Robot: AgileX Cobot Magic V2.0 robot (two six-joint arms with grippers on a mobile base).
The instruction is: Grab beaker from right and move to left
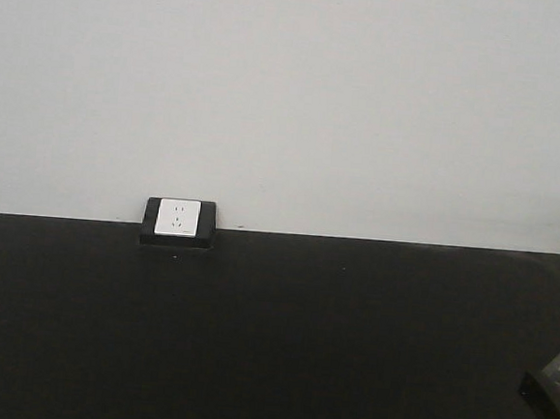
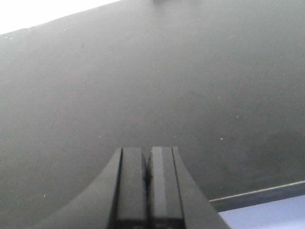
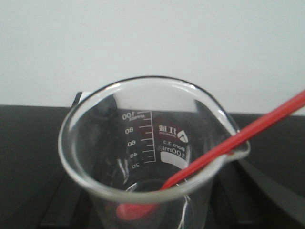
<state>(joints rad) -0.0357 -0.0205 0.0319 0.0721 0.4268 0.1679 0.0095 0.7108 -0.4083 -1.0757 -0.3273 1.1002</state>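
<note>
The upper half of the front view is being filled by a plain white wall [image 1: 289,94], and the lower half is being taken up by a black table [image 1: 269,345]. A black socket box [image 1: 178,223] with a white face is being shown at the back of the table, against the wall and left of centre. At the right edge of that view a black object [image 1: 549,391] with flecks of white and red is being cut off by the frame; what it is cannot be told.

In the left wrist view the left gripper [image 2: 147,160] is being held over bare table top, its two fingers pressed together with nothing between them. The table's near edge is being shown at the lower right of that view.

In the right wrist view the beaker [image 3: 143,138] is being seen from close above, upright, in front of the wall and the table's far edge. It is being clasped by the right gripper [image 3: 152,210], whose dark fingers [image 3: 62,205] are being seen hard against the glass on either side. A white printed scale running from 20 to 100 and a 100ml mark are being shown on the far wall of the glass. A slim red stir stick [image 3: 238,136] is being leaned across the pouring lip, its lower end resting on the beaker's bottom.
</note>
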